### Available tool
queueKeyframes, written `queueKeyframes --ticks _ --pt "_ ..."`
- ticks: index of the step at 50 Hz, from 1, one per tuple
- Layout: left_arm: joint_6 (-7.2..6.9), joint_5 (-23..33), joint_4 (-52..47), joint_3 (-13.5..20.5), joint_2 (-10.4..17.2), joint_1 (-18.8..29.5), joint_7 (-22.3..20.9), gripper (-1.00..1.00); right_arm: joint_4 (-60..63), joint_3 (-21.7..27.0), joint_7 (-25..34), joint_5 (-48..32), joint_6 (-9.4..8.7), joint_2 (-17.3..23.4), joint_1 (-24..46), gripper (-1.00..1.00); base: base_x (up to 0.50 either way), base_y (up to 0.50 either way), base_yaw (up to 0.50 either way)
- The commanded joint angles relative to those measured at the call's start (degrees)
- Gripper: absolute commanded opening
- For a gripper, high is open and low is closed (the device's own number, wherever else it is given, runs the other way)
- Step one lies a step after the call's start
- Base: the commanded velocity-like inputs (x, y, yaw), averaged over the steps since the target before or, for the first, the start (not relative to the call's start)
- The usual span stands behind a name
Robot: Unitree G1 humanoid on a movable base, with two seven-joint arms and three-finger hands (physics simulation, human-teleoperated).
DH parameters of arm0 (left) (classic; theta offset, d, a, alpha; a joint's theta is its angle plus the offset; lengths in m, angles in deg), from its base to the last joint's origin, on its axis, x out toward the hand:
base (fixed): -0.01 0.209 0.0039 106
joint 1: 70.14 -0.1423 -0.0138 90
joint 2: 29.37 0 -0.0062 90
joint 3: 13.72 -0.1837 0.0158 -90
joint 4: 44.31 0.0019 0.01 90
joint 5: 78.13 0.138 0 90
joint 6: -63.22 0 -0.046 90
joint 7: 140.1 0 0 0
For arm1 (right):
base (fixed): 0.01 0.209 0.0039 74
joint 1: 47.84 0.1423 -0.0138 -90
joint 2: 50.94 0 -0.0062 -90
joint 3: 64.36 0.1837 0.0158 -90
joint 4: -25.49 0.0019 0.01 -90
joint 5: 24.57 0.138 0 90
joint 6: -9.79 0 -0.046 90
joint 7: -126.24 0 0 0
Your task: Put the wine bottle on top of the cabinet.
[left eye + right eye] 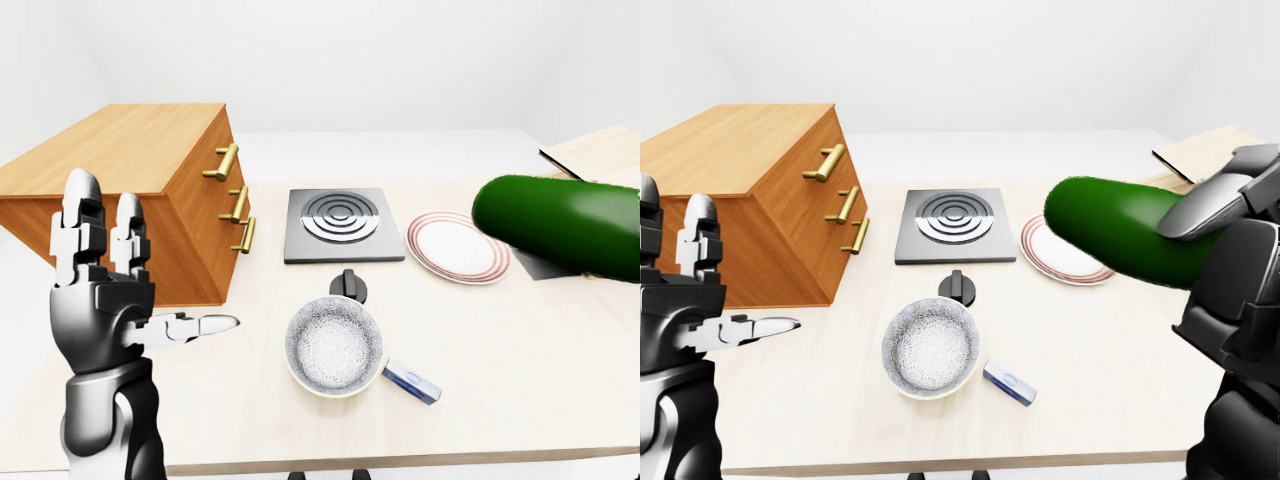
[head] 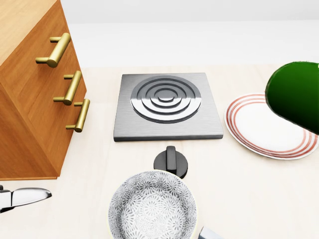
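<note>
The wine bottle (image 1: 1125, 238), dark green, is held lying nearly on its side in the air, its rounded base turned to the left of the right-eye view and hanging above the striped plate (image 1: 1065, 255); it is clear of the table (image 1: 1110, 370) and well apart from the cabinet (image 1: 750, 200). The right hand (image 1: 1230, 250) is clamped round the bottle's far end at the right of that view, one finger laid over the top of the glass; the neck is hidden by the hand. In the head view only the bottle's green base is seen, entering from the right edge over the plate's rim. The cabinet, of orange-brown wood with three brass handles (image 1: 232, 205) on its drawer face, stands at the left end of the table, its flat top bare. Just beside it toward the middle a square grey hob plate (image 2: 168, 106) with raised concentric rings is noted, and below that in the head view a small black knob (image 2: 171, 161). Near the knob sits a patterned bowl (image 1: 333, 345), and just right of the bowl a small blue-and-white packet (image 1: 412, 381) lies flat. A wooden board (image 1: 1205, 150) shows at the table's far right, partly hidden by the hand. The left hand (image 1: 105, 290) is raised at the left of the left-eye view, fingers apart and upright, thumb stretched sideways, gripping nothing.
</note>
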Motion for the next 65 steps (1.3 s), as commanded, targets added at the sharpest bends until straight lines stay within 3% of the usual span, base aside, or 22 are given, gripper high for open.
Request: queueKeyframes --ticks 1,13,21,28,32,49,53,61,65 --pt "0.0 -0.52 -0.28 0.7 -0.04 -0.28 -0.31 1.0 3.65 0.02 -19.66 19.55 0.0 7.52 8.2 -1.0 0.0 0.0 0.0" --pt "0.0 -1.14 -1.69 2.07 0.31 -0.22 -0.43 1.0 0.49 -5.49 -22.06 18.61 0.0 8.48 13.39 -1.0 0.0 0.0 0.0" --pt "0.0 -1.82 -2.49 3.17 0.88 0.64 -0.13 1.0 -8.82 -15.55 -22.81 15.63 0.0 11.4 28.26 -1.0 0.0 0.0 0.0" --pt "0.0 -2.15 -3.03 3.47 1.37 1.44 0.27 1.0 -12.1 -19.93 -19.64 9.4 0.0 7.81 36.52 -1.0 0.0 0.0 0.0" --pt "0.0 -2.75 -4.24 3.97 1.87 1.98 0.66 1.0 -13.78 -23.09 -16.07 3.38 0.0 5.47 37.51 -1.0 0.0 0.0 0.0" --pt "0.0 -2.17 -4.66 2.57 3.77 5.94 2.66 1.0 -16.2 -27.36 -4.36 -13.81 0.0 -1.84 41.41 -1.0 0.0 0.0 0.0" --pt "0.0 -0.26 -4.54 0.83 5.29 8.68 3.62 1.0 -16.15 -28.33 -2.67 -16.67 0.0 -3.54 40.92 -1.0 0.0 0.0 0.0" --pt "0.0 5.05 -3.74 -3.29 10.58 21.04 5.5 1.0 -12.84 -28.77 -0.59 -19.85 0.0 -6.17 39.98 -1.0 0.0 0.0 0.0" --pt "0.0 11.76 1.13 -6.93 11.45 26.32 6.34 1.0 -11.22 -29.0 -0.16 -20.62 0.0 -7.21 39.27 -1.0 0.0 0.0 0.0"
